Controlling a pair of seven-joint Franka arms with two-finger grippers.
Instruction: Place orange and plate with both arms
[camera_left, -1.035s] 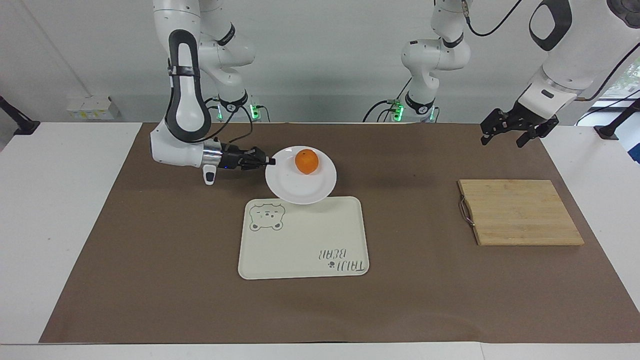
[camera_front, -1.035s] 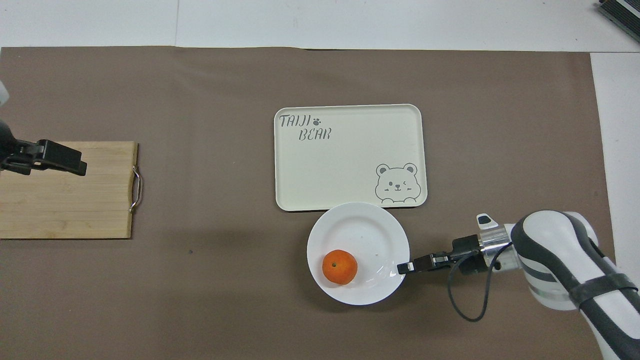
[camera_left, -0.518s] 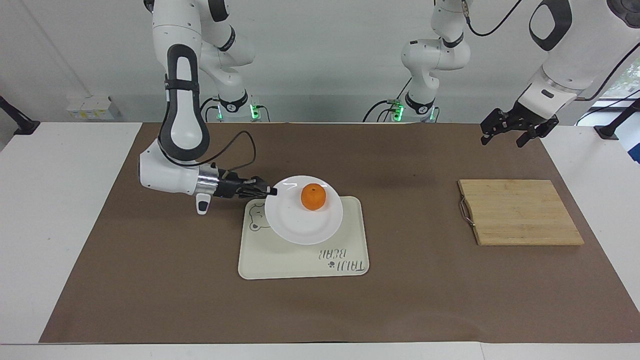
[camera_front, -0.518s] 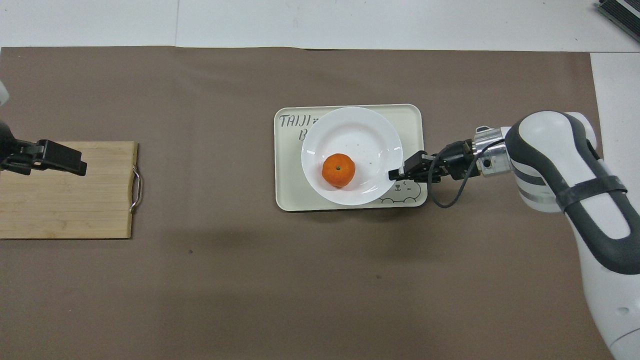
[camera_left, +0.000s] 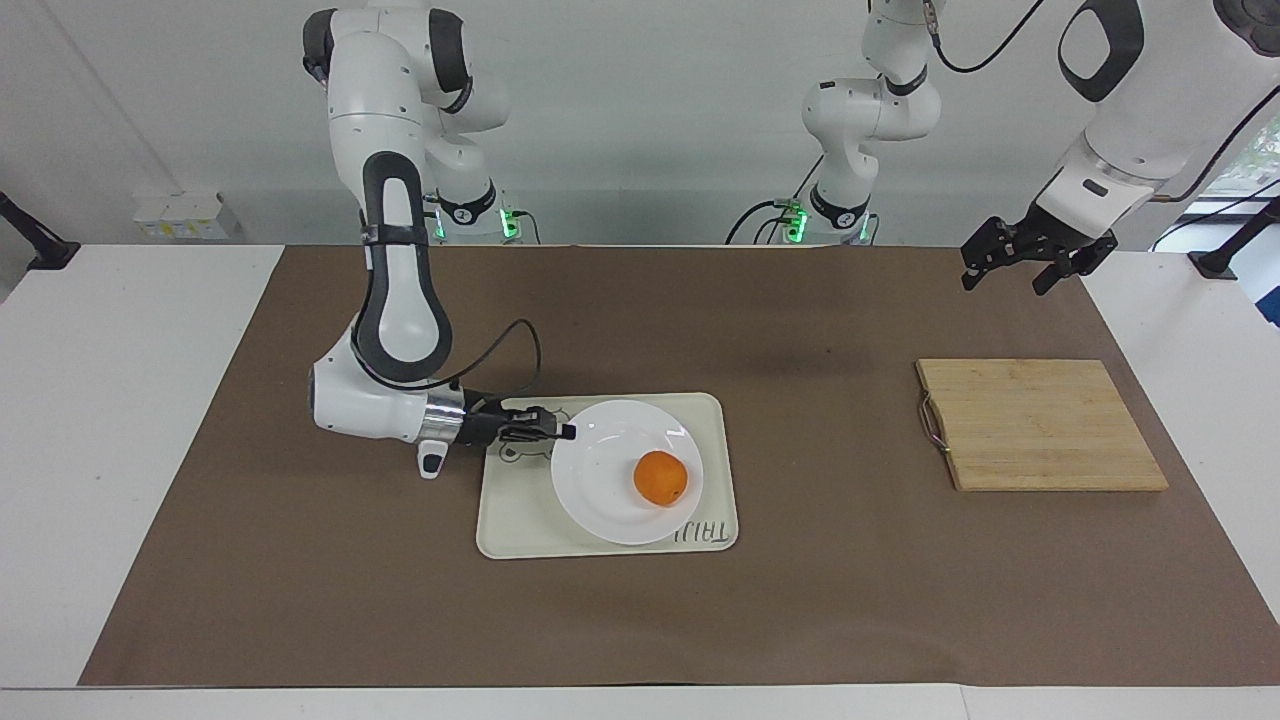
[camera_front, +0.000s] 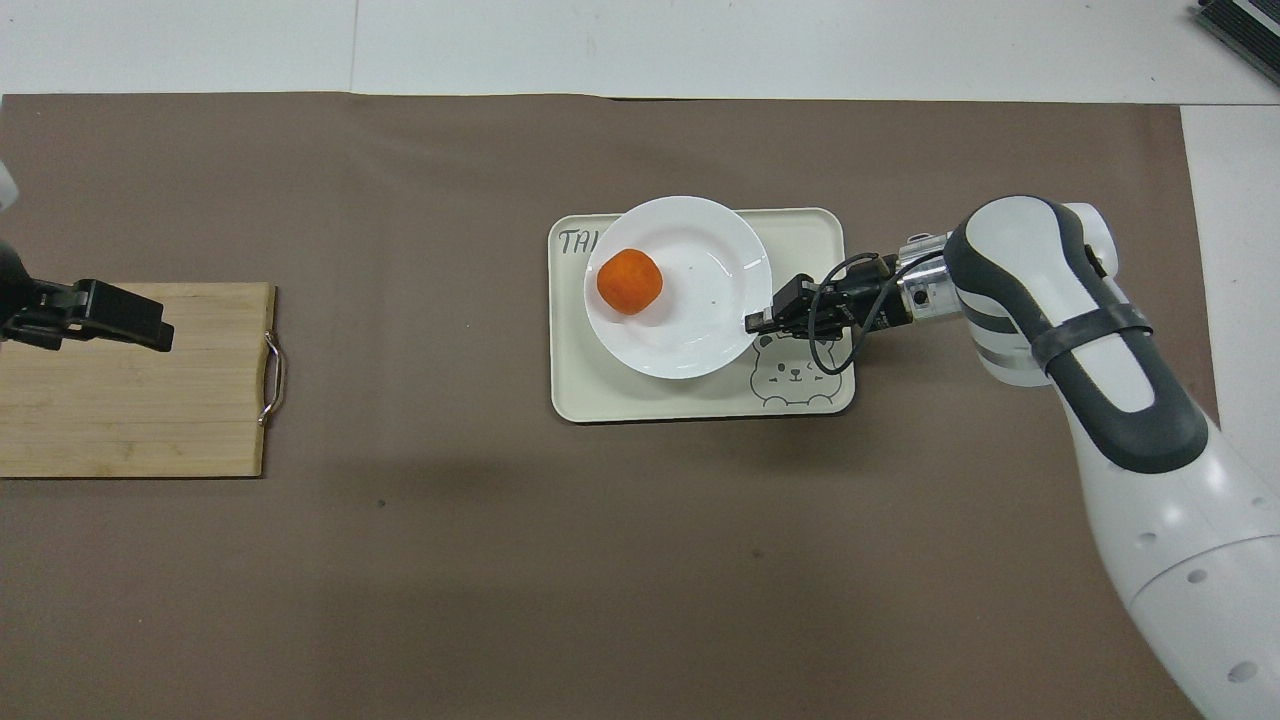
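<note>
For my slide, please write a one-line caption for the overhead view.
Right hand grips the plate, carrying the orange, over the bear tray; left hand waits open.

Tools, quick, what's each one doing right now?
Left tool: open, holding nothing, up over the table.
Right tool: shut on the plate rim, orange on it.

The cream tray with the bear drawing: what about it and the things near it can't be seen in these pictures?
- Cream rectangular tray: in both views the round white plate covers most of its lettering.
- Whether the plate rests on the tray or hangs just above it: neither view settles it.
- Small bright-orange fruit: its underside is hidden.
- Left gripper: the overhead view's edge cuts off its arm.
</note>
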